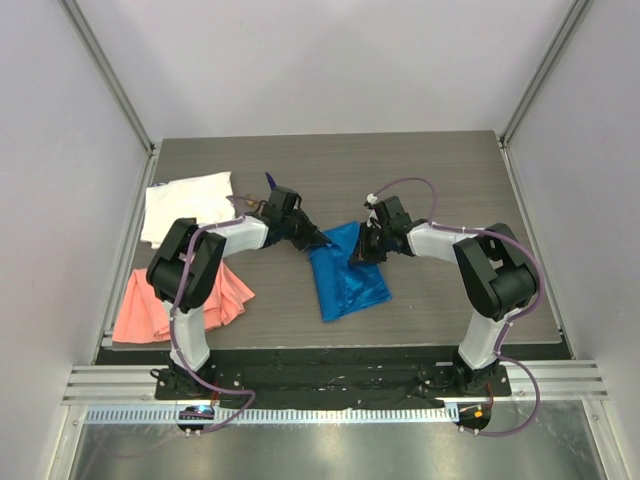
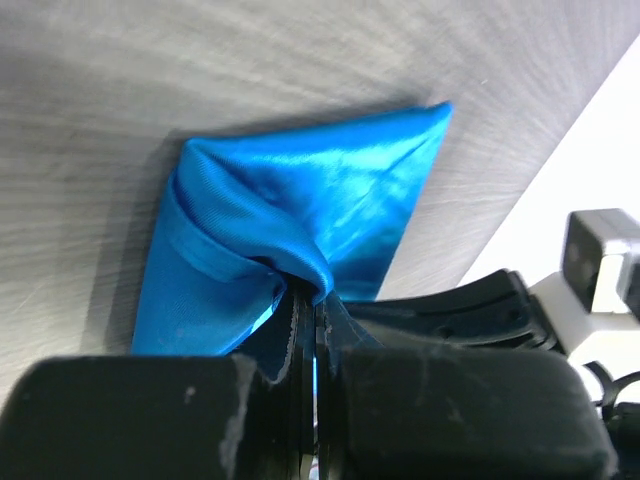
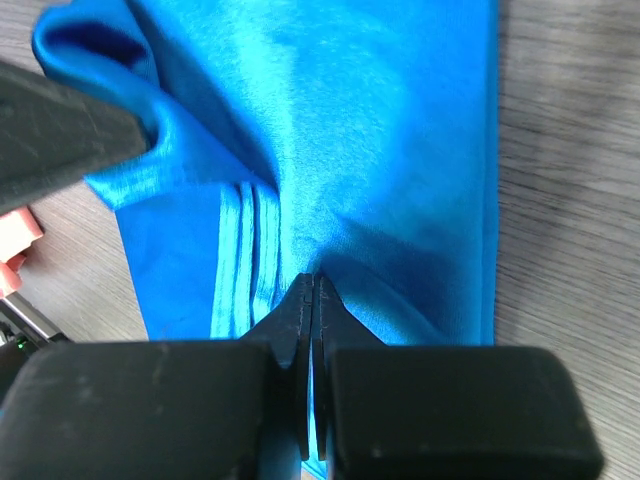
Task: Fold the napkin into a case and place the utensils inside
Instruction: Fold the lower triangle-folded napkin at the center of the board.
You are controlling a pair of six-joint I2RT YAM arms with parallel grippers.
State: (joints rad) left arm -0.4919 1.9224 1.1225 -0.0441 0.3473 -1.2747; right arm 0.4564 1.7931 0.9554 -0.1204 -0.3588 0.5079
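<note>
The napkin (image 1: 348,275), bright blue and plain, lies folded into a narrow, slanted shape on the grey surface (image 1: 440,170), caught between the two sets of jaws. The left gripper (image 1: 318,240) has its jaws closed tight on the napkin's upper left corner. In the left wrist view a rolled hem of the cloth (image 2: 300,230) curls over the left gripper (image 2: 312,310), a sliver of blue runs down the slit between the jaws, and the rest of the cloth fans out ahead of them to a point. That curl makes a small pocket just in front of the jaws; its inside is in shadow and I cannot tell what it holds.

The right gripper (image 1: 360,255) is also pressed shut on the napkin, near its middle. In the right wrist view the right gripper (image 3: 312,290) nips a ridge of pleats, and the cloth (image 3: 380,150) spreads ahead and to both sides.

Beyond the left jaws, behind the wrist, a slim purple piece (image 1: 269,181) sticks up; it may be one of the utensils. Further out on that side lie a white cloth (image 1: 185,205) and, nearer the arm bases, a salmon-pink cloth (image 1: 170,300)
</note>
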